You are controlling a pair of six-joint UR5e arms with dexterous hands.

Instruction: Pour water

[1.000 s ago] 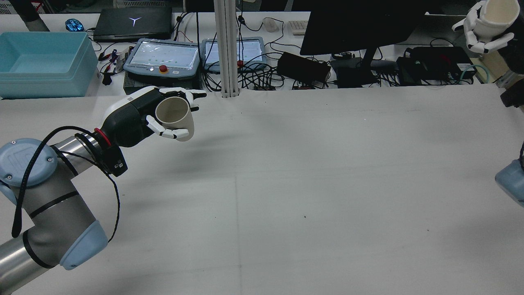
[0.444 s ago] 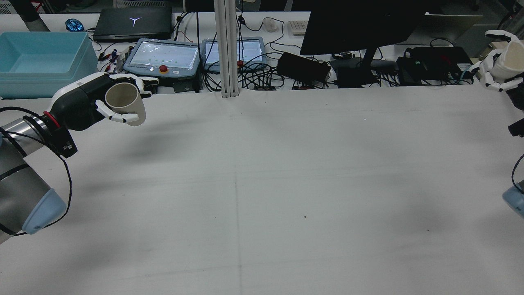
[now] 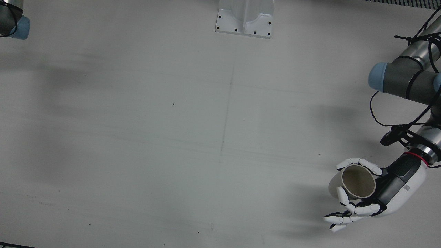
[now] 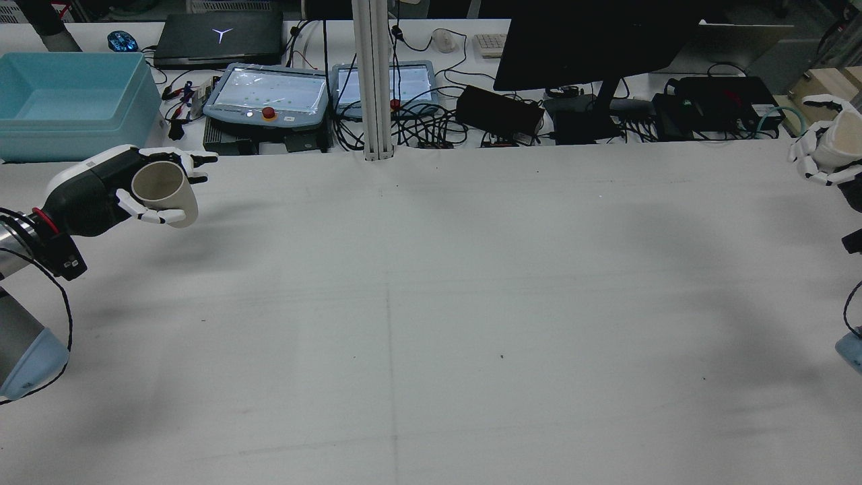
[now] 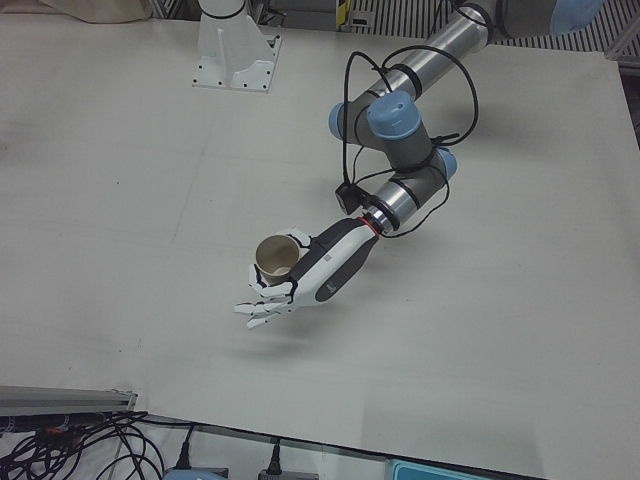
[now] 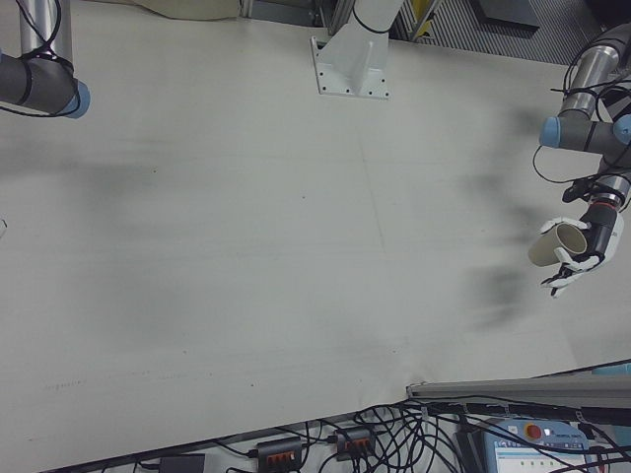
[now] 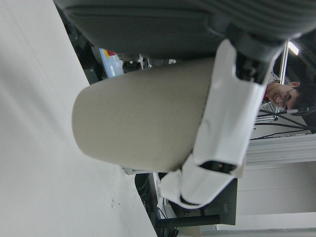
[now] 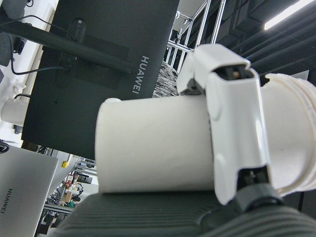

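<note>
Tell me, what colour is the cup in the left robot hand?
Beige, inside and out. The cup in the left robot hand shows best in the front view.

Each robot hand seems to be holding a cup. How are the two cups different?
The left hand holds a beige cup that looks plain and smooth in the left hand view, while the right hand holds a whiter cup with a ridged rim. The beige cup shows fully, above the table's left edge; the whiter cup sits at the rear view's right edge, partly cut off. Both are gripped around their sides, off the table.
</note>
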